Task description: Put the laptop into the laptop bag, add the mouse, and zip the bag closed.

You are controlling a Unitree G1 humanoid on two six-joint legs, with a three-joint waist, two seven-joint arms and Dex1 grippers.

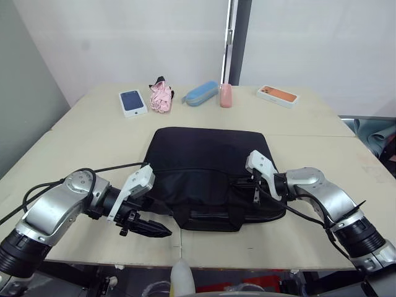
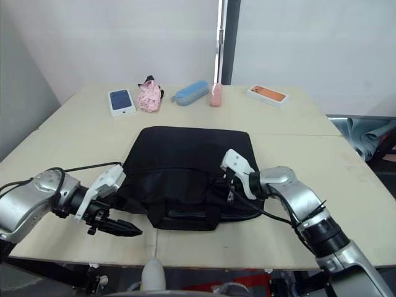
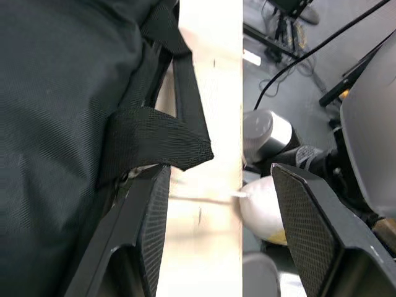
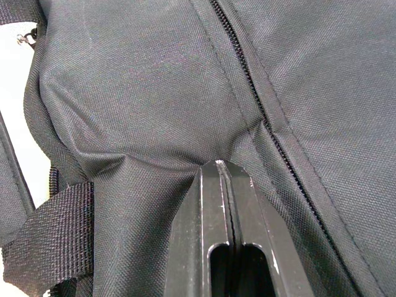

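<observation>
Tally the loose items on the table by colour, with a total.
Black: 1, the laptop bag
Blue: 2, the phone box and the blue pouch
Pink: 2, the crumpled pink item and the small pink case
Orange: 1, the box with an orange picture on top
Total: 6

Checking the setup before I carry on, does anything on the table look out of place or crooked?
Nothing looks spilled or damaged. The laptop bag lies flat, its strap handle flopped toward the near table edge. The right tool is shut, pressed into the bag's fabric; the left tool is open beside the handle.
</observation>
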